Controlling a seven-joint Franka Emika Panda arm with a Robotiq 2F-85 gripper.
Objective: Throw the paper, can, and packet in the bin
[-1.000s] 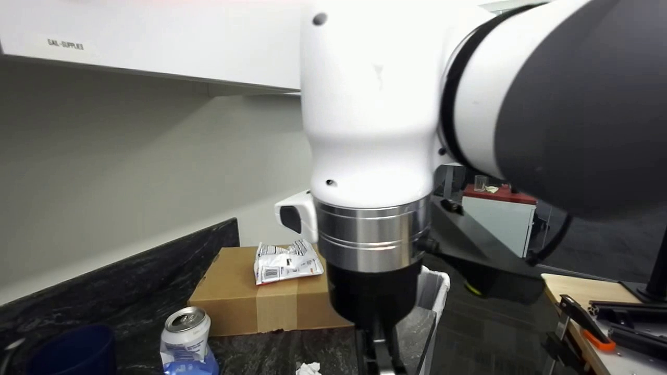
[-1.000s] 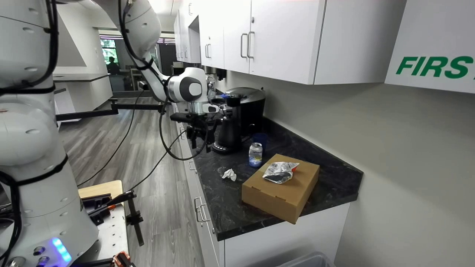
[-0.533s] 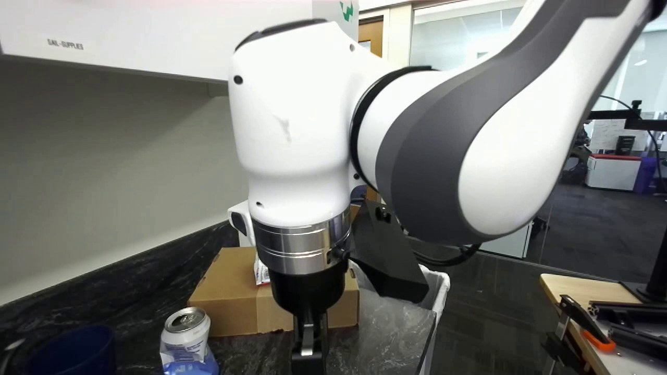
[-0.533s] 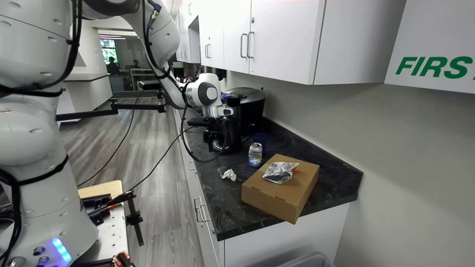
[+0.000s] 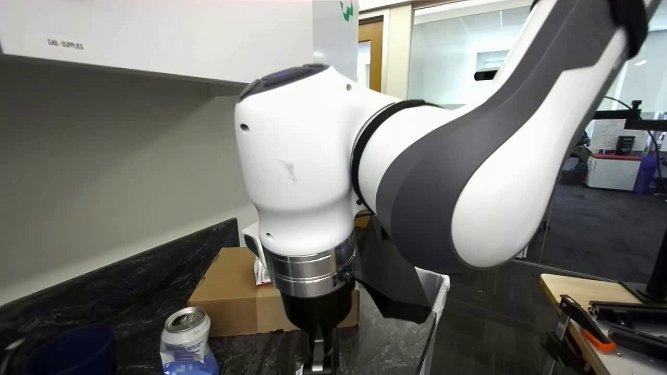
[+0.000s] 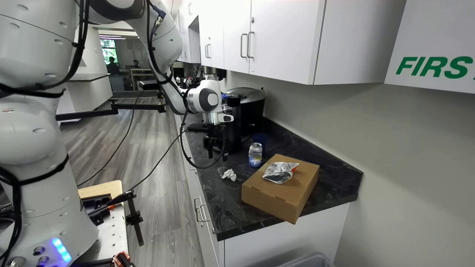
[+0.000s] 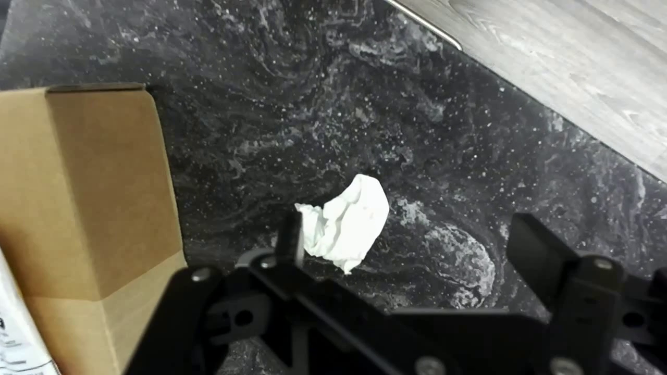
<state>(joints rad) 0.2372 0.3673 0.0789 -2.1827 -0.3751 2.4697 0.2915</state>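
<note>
Slanting lower-left to upper-right, wrist view: long axis of paper (image 7: 358,221); can (image 6: 255,155) upright; gripper (image 7: 409,234) jaws apart.

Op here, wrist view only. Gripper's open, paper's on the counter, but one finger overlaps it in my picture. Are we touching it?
Observer: No. In an exterior view, a strip of bare counter shows between the gripper and the paper.
Operator: Good. No can in my picture. Where?
Observer: In both exterior views the can stands on the counter, near the box.
Operator: And the bin?
Observer: In an exterior view the bin shows past the counter's edge, not on top of it.
</note>
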